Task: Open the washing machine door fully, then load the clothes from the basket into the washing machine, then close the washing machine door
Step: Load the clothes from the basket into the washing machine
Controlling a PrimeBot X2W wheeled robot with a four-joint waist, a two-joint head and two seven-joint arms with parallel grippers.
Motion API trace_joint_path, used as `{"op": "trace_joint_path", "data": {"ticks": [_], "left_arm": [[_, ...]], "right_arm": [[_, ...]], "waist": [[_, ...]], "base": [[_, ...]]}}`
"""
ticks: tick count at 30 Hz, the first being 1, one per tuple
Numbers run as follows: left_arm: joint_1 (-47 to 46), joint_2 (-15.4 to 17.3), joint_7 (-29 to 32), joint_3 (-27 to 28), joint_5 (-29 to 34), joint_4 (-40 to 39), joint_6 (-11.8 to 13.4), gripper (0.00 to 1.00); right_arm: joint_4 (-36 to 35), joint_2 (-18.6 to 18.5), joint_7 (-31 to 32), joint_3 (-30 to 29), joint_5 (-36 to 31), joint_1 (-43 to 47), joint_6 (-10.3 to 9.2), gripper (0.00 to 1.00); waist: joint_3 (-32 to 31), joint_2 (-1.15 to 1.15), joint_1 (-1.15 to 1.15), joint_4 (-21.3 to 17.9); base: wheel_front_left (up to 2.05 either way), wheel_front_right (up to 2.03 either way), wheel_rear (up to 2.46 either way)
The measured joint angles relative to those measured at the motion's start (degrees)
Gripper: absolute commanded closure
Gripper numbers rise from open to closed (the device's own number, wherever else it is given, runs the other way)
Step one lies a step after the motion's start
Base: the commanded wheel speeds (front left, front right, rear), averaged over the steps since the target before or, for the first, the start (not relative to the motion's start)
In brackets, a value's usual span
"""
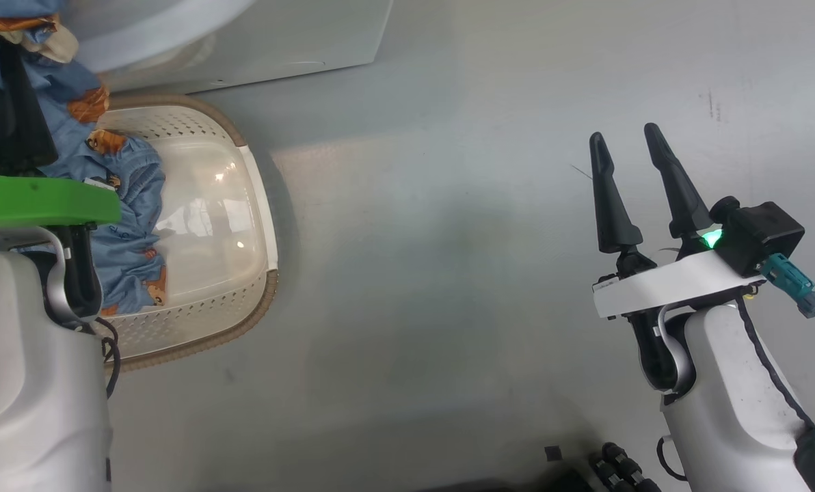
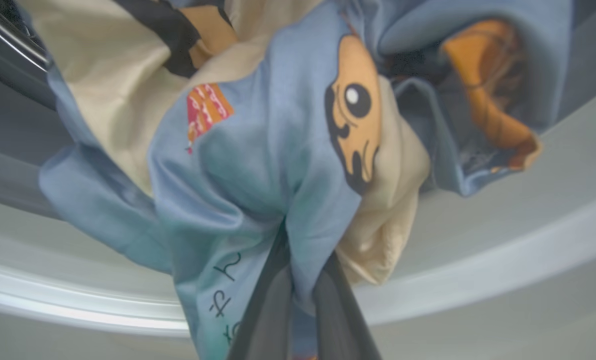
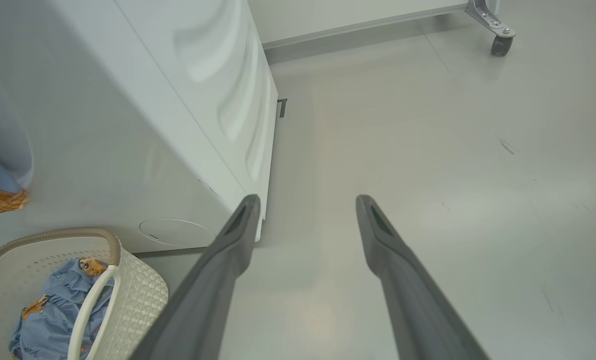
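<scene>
While the left tool (image 2: pixel 305 240) clamps clothes (image 2: pixel 258 165) near the basket (image 1: pixel 258 198), the right tool (image 1: pixel 623 135) gapes.

Dark script-like marks are printed low on the light blue garment (image 2: pixel 258 165). They are too blurred to read.

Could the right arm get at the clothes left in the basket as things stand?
Probably yes: the right claw stands open over bare floor, with nothing between it and the basket. The left claw, shut on a garment, hangs above the clothes left there and may crowd it.
</scene>
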Motion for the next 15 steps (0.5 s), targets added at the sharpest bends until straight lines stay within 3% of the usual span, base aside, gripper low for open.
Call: {"op": "trace_joint_path", "data": {"ticks": [15], "left_arm": [[-2.9,2.6,-1.1,0.6,4.2,-4.3,1.4,1.00]], "right_arm": [[0.4,0.0,0.0,0.1,0.0,0.0,0.00,0.00]], "waist": [[-1.3,0.00,0.00,1.9]], "base": [[0.00,0.00,0.00]]}}
